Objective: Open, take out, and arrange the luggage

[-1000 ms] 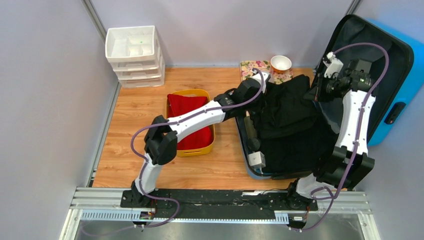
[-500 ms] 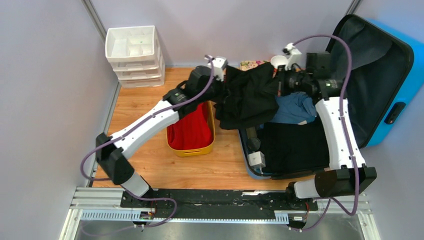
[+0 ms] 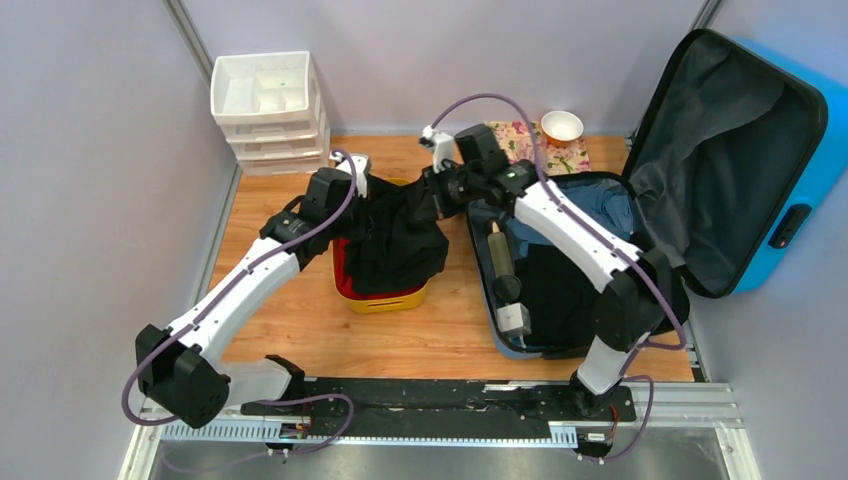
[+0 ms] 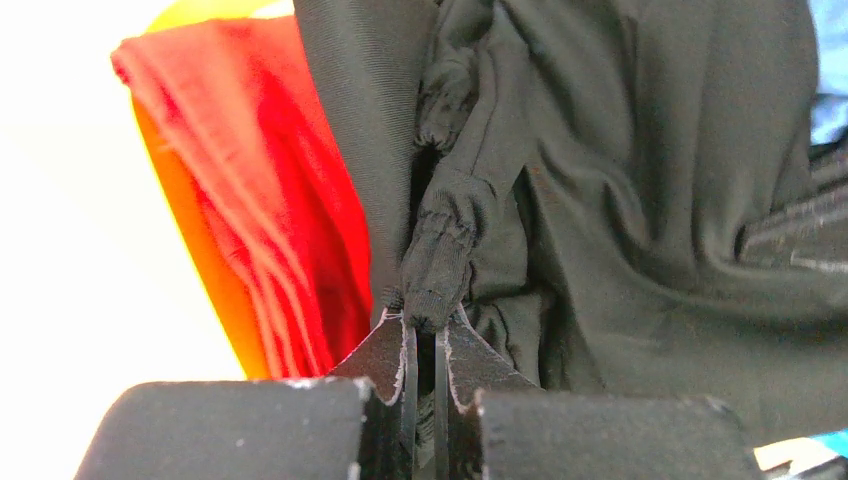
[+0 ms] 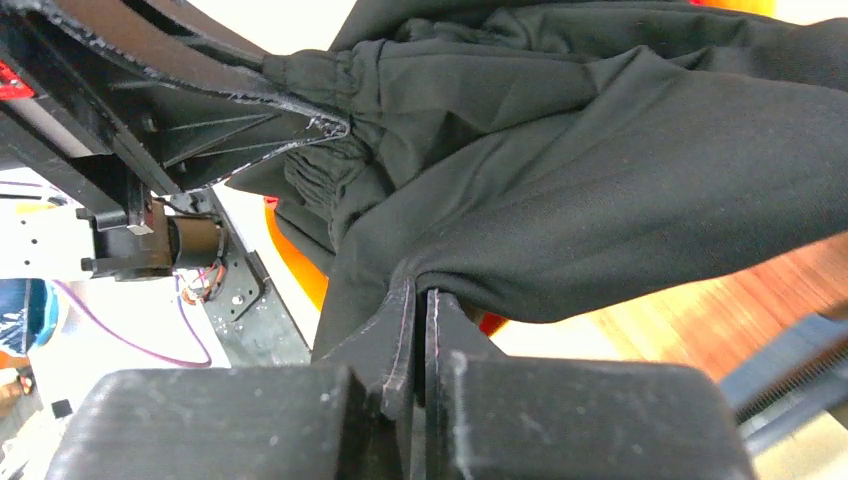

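Garment (image 3: 395, 240) moved over tub (image 3: 385, 299); left gripper (image 4: 428, 325), right gripper (image 5: 420, 290) clamp it.

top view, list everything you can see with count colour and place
luggage: one, blue, open at right
garment: one, black, hanging over the tub
tub: one, yellow, centre left
cloth: one, red, inside tub
drawer unit: one, white, back left
bowl: one, white, back centre
mat: one, floral, by the bowl
packed clothes: count unclear, blue and black, inside luggage
left gripper: one, black, shut on garment
right gripper: one, black, shut on garment
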`<move>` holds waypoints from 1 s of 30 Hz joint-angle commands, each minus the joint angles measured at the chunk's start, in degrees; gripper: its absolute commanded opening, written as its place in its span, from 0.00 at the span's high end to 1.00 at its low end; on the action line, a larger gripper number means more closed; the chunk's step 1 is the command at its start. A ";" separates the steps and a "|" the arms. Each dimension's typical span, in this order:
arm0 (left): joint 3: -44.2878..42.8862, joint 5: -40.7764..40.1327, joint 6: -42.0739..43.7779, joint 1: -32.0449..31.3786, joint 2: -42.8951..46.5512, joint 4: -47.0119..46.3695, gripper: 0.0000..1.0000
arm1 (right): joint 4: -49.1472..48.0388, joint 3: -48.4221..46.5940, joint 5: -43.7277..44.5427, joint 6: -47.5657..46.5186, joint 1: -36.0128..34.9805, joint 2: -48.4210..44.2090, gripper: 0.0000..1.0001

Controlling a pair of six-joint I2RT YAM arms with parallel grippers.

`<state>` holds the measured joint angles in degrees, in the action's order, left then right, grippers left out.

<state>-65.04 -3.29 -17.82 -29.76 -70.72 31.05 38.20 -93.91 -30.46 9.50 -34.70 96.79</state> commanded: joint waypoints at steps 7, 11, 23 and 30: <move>11.05 0.91 4.29 9.54 -0.29 -6.87 1.00 | -9.45 -4.71 8.74 1.59 -7.05 13.76 1.00; 14.23 1.53 4.64 12.61 -2.05 -8.63 1.00 | -8.31 -3.74 11.29 1.31 -7.75 18.33 1.00; 15.64 4.34 5.43 12.79 -10.76 -12.68 1.00 | -1.72 -6.20 16.58 1.05 -9.86 26.52 1.00; 6.71 7.50 7.54 12.79 -4.88 -8.21 0.38 | 1.00 -8.39 13.67 -4.83 -9.77 15.72 0.48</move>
<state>-51.09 2.33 -12.99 -17.39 -79.29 18.76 34.09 -100.07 -16.64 9.39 -43.97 119.09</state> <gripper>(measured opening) 0.402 0.373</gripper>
